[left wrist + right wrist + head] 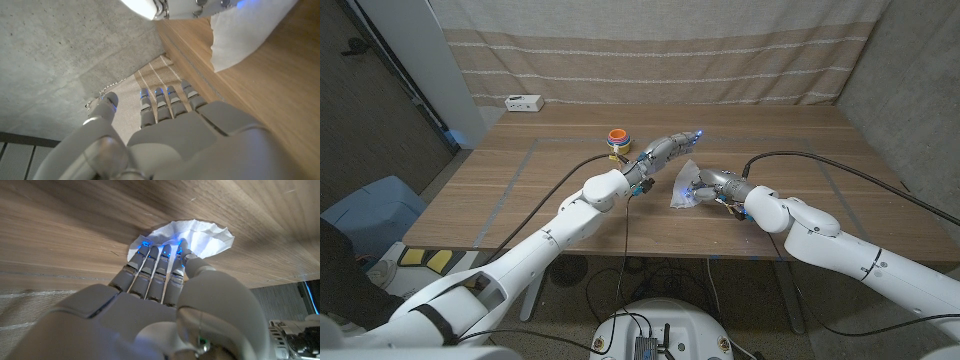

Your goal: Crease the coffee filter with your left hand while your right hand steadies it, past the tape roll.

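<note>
The white pleated coffee filter (684, 187) lies on the wooden table (550, 190) right of centre, its left part raised. My right hand (712, 183) reaches it from the right, and its bent fingers and thumb hold the right part of the filter (200, 234). My left hand (670, 150) hovers just behind and left of the filter with fingers stretched out, holding nothing. In the left wrist view its fingers (165, 100) point past the filter (240, 35) without touching it. The orange tape roll (618, 136) stands behind my left forearm.
A small white box (523, 102) sits at the table's back left edge. A black cable (820, 160) arcs over the table's right side. Pale tape lines mark the tabletop. A blue bin (370, 205) stands on the floor at the left.
</note>
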### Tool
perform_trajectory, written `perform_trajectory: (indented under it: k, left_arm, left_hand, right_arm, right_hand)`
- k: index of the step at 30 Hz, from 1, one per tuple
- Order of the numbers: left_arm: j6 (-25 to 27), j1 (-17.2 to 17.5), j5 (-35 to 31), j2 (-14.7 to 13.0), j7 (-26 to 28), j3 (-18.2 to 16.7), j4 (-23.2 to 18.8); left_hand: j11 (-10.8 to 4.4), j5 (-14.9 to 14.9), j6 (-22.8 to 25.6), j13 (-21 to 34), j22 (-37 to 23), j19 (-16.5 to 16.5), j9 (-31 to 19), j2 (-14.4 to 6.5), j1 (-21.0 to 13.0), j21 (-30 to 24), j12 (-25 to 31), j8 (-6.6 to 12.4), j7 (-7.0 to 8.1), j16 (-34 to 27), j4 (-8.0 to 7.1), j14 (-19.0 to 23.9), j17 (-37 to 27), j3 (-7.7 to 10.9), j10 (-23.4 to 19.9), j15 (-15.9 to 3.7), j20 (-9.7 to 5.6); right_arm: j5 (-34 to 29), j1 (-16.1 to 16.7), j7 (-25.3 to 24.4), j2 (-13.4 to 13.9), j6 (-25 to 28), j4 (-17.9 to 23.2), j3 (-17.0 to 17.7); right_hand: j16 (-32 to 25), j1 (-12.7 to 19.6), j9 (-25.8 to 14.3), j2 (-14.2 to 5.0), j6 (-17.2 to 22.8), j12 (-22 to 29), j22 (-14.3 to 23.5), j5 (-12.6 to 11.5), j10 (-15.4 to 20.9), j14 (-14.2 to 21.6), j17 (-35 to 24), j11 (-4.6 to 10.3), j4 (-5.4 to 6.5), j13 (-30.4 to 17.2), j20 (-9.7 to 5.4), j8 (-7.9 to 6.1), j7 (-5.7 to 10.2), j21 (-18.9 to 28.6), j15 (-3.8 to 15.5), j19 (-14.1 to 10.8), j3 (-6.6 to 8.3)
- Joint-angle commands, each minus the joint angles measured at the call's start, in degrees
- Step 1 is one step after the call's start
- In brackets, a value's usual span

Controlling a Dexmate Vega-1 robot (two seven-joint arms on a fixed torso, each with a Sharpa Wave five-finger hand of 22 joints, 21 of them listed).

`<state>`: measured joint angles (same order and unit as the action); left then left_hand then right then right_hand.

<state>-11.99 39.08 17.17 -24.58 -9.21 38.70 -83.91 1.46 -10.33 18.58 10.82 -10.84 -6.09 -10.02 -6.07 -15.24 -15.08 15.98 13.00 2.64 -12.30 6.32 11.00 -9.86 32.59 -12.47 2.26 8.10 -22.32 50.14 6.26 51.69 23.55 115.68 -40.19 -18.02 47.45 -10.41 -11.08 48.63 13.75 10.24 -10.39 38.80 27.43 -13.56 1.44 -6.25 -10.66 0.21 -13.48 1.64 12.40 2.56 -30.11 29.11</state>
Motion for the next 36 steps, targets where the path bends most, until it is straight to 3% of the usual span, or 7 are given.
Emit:
perform_trajectory:
  k: [1, 17, 23, 27, 29, 34, 36]
  left_arm:
    - [7.65, -1.32, -15.83, -10.1, 6.43, -0.41, -13.18]
    - [15.52, -7.16, -26.61, -15.19, -0.36, 2.42, -17.2]
    - [15.49, -9.83, -28.99, -15.33, -4.42, 4.18, -16.48]
    - [15.94, -11.13, -31.11, -15.02, -5.98, 5.25, -16.42]
    - [15.86, -11.6, -31.97, -14.72, -6.35, 5.64, -16.24]
    - [16.35, -13.08, -34.67, -13.86, -7.66, 6.96, -15.89]
    - [17.01, -14.11, -36.0, -13.27, -8.77, 7.8, -15.68]
  left_hand:
    - [0.23, 0.14, 3.53, 0.4, -0.44, -0.61, -0.27, -0.29, -1.12, -0.33, 1.08, 0.55, -1.29, -0.2, 0.96, 2.24, -0.36, 0.46, -3.62, 0.4, 0.67]
    - [1.12, -0.17, 5.4, 0.57, -0.6, -1.29, -0.37, -1.83, -1.14, -0.53, 1.0, 0.18, -3.18, -0.14, 0.54, 3.51, -0.68, 1.31, -5.05, 0.3, 0.58]
    - [0.75, -0.26, 7.55, 0.6, -0.65, -0.1, -0.4, -2.19, -1.03, -0.01, 0.59, 0.43, -2.36, 0.06, 0.36, 3.82, -0.7, 1.69, -4.95, -0.17, 1.32]
    - [0.6, -0.28, 9.22, 0.62, -0.68, 0.22, -0.41, -2.28, -0.95, 0.14, 0.84, 0.62, -2.92, 0.08, 0.29, 4.34, -0.69, 1.93, -6.27, -0.27, 1.64]
    - [1.02, -0.33, 11.3, 0.65, -0.71, 0.2, -0.45, -2.43, -0.82, 0.16, 0.96, 0.91, -3.81, -0.12, 0.15, 5.47, -0.72, 2.23, -7.32, -0.66, 1.6]
    - [1.72, -0.41, 18.91, 1.37, -0.86, -0.69, -0.97, -2.83, 0.58, -0.19, 2.57, 2.33, -8.69, -1.32, -1.21, 9.86, -1.4, 2.55, -13.15, -0.64, 1.12]
    - [2.2, -0.41, 21.16, 1.92, -1.0, -1.57, -1.4, -3.29, 1.04, -0.63, 3.64, 3.01, -9.48, -2.61, -1.88, 12.27, -2.2, 2.28, -15.91, -1.08, 0.5]
  right_arm:
    - [-0.95, -0.44, 0.62, -0.3, 0.58, -0.46, -0.52]
    - [-1.36, -0.34, 0.86, -0.63, 1.3, 0.05, -0.75]
    - [-1.06, -0.09, 0.62, -0.72, 1.15, 0.09, -0.66]
    - [-1.07, -0.04, 0.54, -0.73, 1.04, 0.1, -0.7]
    - [-1.18, -0.05, 0.5, -0.72, 1.01, 0.1, -0.75]
    - [-1.34, -0.03, 0.59, -0.63, 1.02, 0.29, -0.8]
    - [-1.36, 0.06, 0.56, -0.59, 1.02, 0.38, -0.78]
  right_hand:
    - [-0.14, 0.0, -0.18, 0.49, 0.4, -0.21, 0.11, 0.06, 0.45, 0.32, -0.02, -0.23, 0.06, -0.2, 0.04, 0.24, -0.1, 0.41, 2.61, -0.25, 0.09]
    - [-0.05, -0.14, -0.19, 0.5, 0.62, -0.41, 0.1, 0.15, 0.8, 0.43, 0.1, -0.19, -0.01, -0.2, 0.07, 0.62, -0.21, 0.39, 2.53, -0.3, 0.07]
    - [0.0, -0.25, -0.2, 0.44, 0.77, -0.52, 0.1, 0.17, 0.84, 0.43, 0.13, -0.47, 0.05, -0.21, 0.05, 0.73, -0.25, 0.38, 2.42, -0.33, 0.06]
    - [-0.02, -0.31, -0.2, 0.41, 0.81, -0.56, 0.1, 0.18, 0.88, 0.43, 0.1, -0.57, 0.08, -0.21, 0.05, 0.79, -0.33, 0.38, 2.41, -0.33, 0.02]
    - [0.01, -0.34, -0.2, 0.4, 0.85, -0.58, 0.1, 0.18, 0.93, 0.49, 0.14, -0.48, 0.1, -0.21, 0.08, 0.83, -0.34, 0.37, 2.45, -0.33, 0.06]
    - [0.03, -0.34, -0.21, 0.44, 0.89, -0.67, 0.1, 0.18, 0.97, 0.54, 0.17, -0.67, 0.03, -0.21, 0.1, 0.95, -0.5, 0.37, 2.41, -0.36, 0.06]
    - [0.04, -0.37, -0.21, 0.42, 0.95, -0.69, 0.1, 0.18, 0.99, 0.53, 0.17, -0.51, 0.06, -0.21, 0.11, 0.96, -0.49, 0.37, 2.39, -0.36, 0.06]
